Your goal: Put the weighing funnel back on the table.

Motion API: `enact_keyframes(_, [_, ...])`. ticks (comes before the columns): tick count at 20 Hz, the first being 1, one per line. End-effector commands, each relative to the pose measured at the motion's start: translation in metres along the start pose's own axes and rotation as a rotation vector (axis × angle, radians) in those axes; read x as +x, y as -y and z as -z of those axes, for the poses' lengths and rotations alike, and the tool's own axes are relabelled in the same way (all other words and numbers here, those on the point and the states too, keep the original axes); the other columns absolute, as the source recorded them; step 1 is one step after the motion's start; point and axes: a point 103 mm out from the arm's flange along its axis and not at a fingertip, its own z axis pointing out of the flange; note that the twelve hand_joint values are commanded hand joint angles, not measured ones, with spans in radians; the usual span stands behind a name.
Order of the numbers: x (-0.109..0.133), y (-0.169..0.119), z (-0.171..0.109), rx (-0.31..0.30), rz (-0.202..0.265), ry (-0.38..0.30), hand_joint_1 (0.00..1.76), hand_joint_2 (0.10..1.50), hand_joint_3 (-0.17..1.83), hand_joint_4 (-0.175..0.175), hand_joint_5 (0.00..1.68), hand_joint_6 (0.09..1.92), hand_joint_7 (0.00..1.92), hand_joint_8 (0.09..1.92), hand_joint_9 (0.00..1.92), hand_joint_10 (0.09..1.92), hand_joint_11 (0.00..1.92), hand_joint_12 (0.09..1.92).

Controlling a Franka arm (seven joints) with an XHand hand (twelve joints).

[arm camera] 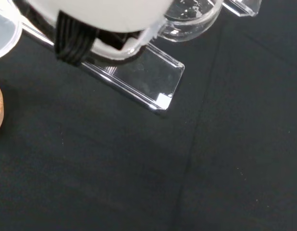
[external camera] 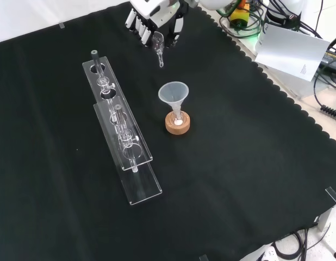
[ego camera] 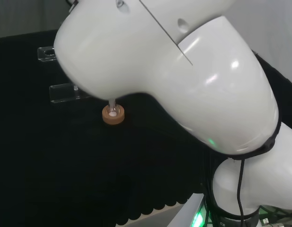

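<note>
Front view: hand [external camera: 157, 19] at top edge; fingers [external camera: 143, 31] and thumb curled downward, pinching weighing funnel [external camera: 158, 44]. Long axis near vertical, stem pointing down at black-clothed surface [external camera: 238, 163]; tip contact not discernible. Bare cloth beneath; funnel [external camera: 174, 93] on cork ring [external camera: 178, 125] nearer camera; clear rack [external camera: 124, 147] at left. Piece small, smooth, transparent, scoop-shaped; lowering and tilting flat judged next.
</note>
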Motion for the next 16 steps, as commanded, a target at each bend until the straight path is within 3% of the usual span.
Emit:
enact_keyframes(1, [-0.017, 0.000, -0.010, -0.020, 0.024, -0.095, 1.28, 0.62, 0.75, 0.065, 1.19, 0.84, 1.33, 0.66, 1.24, 0.37, 0.73, 1.11])
enact_keyframes(9, [-0.034, -0.006, -0.031, -0.034, 0.059, -0.180, 1.28, 0.62, 0.75, 0.066, 1.19, 0.84, 1.33, 0.65, 1.24, 0.37, 0.72, 1.11])
enact_keyframes(16, [-0.049, -0.014, -0.052, -0.052, 0.063, -0.228, 1.28, 0.62, 0.75, 0.066, 1.19, 0.84, 1.33, 0.65, 1.24, 0.36, 0.72, 1.11])
